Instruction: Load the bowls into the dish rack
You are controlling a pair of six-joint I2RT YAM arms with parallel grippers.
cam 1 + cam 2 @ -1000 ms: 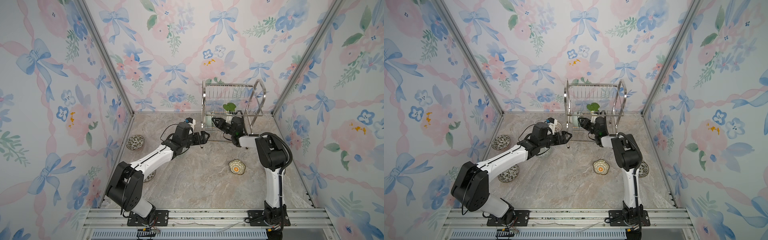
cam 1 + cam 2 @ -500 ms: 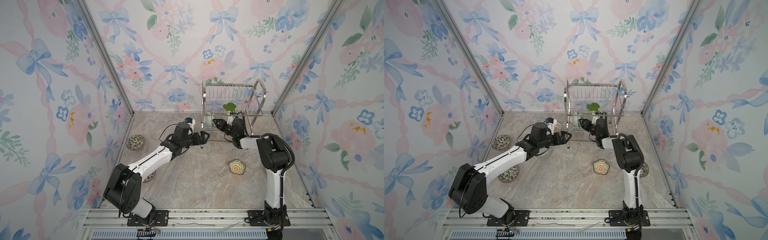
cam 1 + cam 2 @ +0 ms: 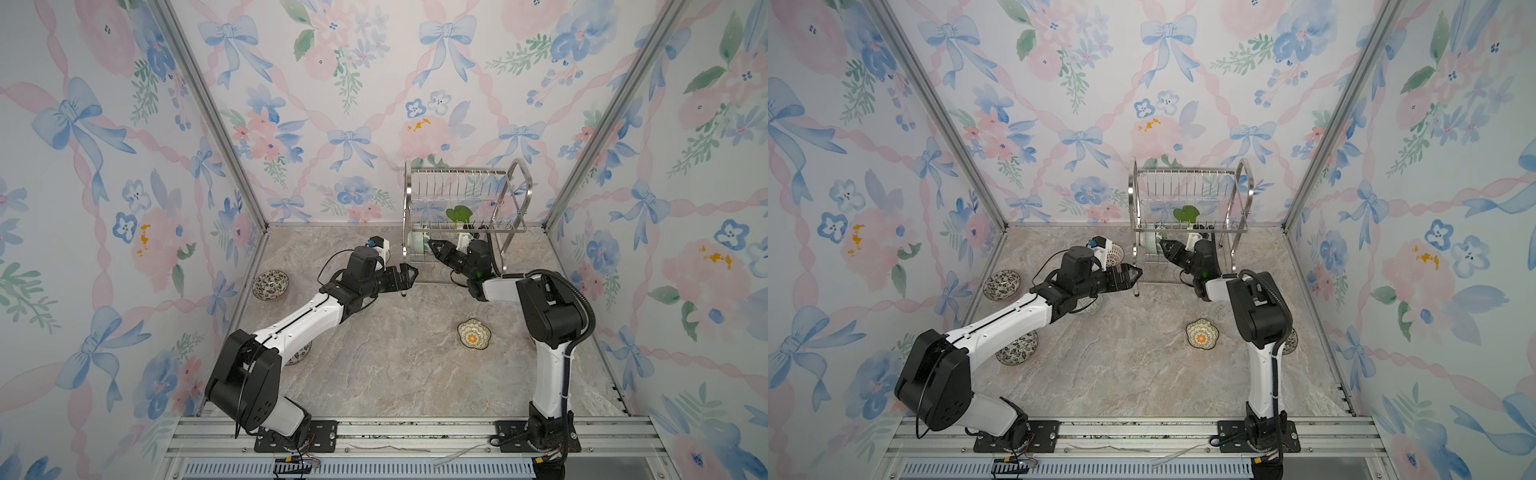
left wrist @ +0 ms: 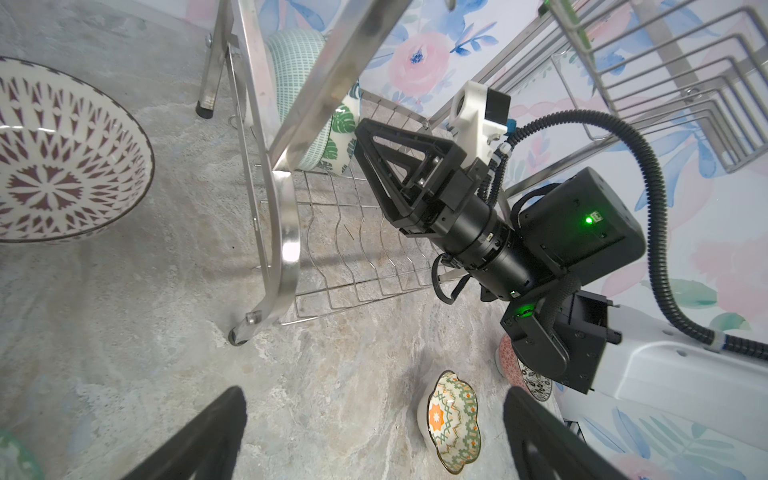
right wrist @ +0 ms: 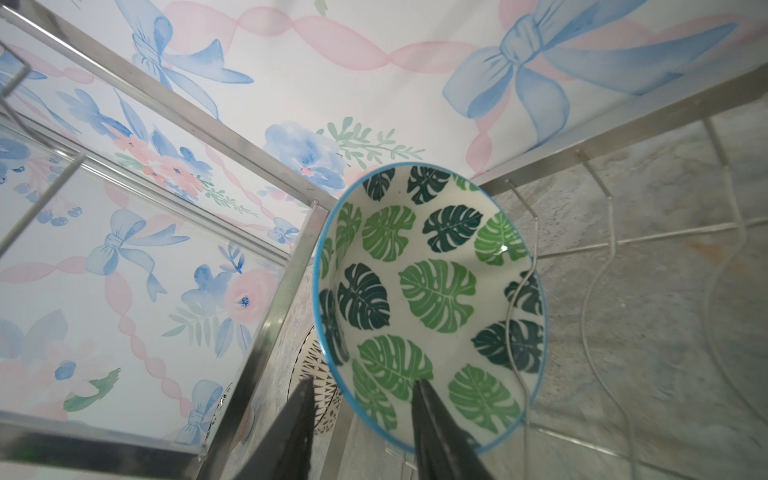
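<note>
The dish rack (image 3: 465, 195) (image 3: 1187, 187) stands at the back of the marble floor. On its lower tier a green-leaf bowl (image 5: 432, 291) (image 4: 343, 129) stands on edge beside a mint bowl (image 4: 295, 62). My right gripper (image 5: 363, 384) (image 3: 432, 243) (image 4: 359, 126) reaches into that tier. Its jaws stand apart astride the leaf bowl's rim, one finger inside the bowl and one outside, with a gap showing at the outer one. My left gripper (image 4: 374, 392) (image 3: 411, 276) (image 3: 1136, 274) hovers wide open and empty by the rack's front left leg.
Loose bowls lie on the floor: brown lattice (image 4: 62, 153) (image 3: 1115, 253) left of the rack, dark floral (image 3: 270, 284) by the left wall, scalloped yellow-orange (image 3: 473, 334) (image 4: 453, 424) in the middle. Two more (image 3: 1017, 351) (image 3: 1088, 305) lie under the left arm, and one (image 3: 1289, 340) behind the right arm.
Both arms have shifted only slightly. The right gripper stays at the leaf bowl's rim in the rack, and the left stays open near the rack's leg.
</note>
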